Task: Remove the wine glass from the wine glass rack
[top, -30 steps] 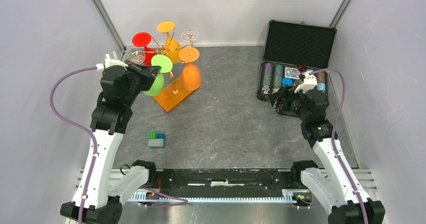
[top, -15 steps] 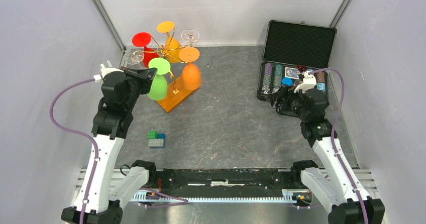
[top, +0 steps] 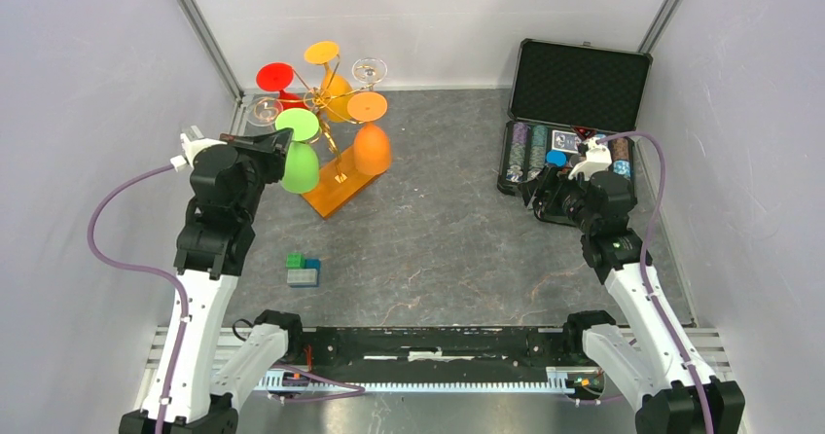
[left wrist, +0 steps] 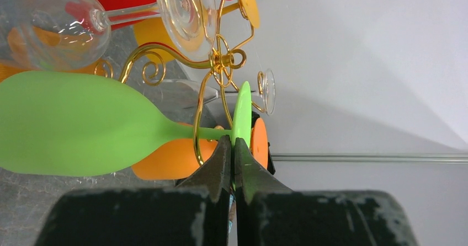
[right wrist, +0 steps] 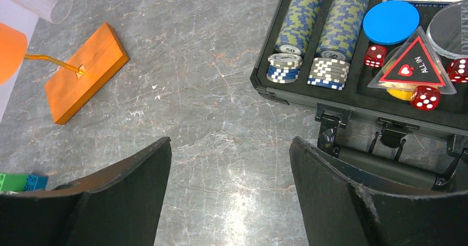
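Pinching the green wine glass (left wrist: 72,124) by the rim of its foot, jaws pressed together, the left gripper (left wrist: 232,146) holds it at a scroll of the wine glass rack (top: 331,193); a skewed pull may snag the foot, toppling the rack; right gripper (right wrist: 230,146) spread, empty.

The green wine glass (left wrist: 72,124) is cropped, its foot's lower rim seemingly hidden behind the left gripper (left wrist: 232,143)

Lime-green wine glass (left wrist: 83,124) at my black left gripper (left wrist: 232,142), gold wine glass rack (left wrist: 223,63) on orange base (right wrist: 85,72), grey marbled counter (top: 438,239).
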Controlling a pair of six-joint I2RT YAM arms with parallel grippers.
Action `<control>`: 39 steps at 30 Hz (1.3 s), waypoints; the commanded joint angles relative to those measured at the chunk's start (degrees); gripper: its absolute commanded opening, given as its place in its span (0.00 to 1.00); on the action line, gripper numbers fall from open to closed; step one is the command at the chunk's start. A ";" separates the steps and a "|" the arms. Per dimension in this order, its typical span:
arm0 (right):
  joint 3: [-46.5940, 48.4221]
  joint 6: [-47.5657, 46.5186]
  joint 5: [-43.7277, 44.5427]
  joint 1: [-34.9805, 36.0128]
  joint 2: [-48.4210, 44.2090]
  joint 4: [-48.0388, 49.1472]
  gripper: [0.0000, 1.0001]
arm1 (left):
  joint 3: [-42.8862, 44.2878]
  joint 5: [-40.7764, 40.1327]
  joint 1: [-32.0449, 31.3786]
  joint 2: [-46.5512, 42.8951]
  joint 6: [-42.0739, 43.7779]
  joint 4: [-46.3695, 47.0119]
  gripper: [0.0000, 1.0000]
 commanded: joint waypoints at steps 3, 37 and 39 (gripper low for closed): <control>0.86 0.28 -0.98 -0.06 -0.03 1.02 0.83 | 1.13 0.16 0.32 3.81 0.68 6.12 0.02; -8.86 14.49 -24.86 1.51 -1.79 26.39 0.98 | -2.26 30.55 0.25 -1.19 -0.02 8.84 0.02; -11.16 19.14 -26.89 4.53 -0.76 35.05 0.98 | -3.54 32.40 0.25 -2.89 -1.54 8.80 0.02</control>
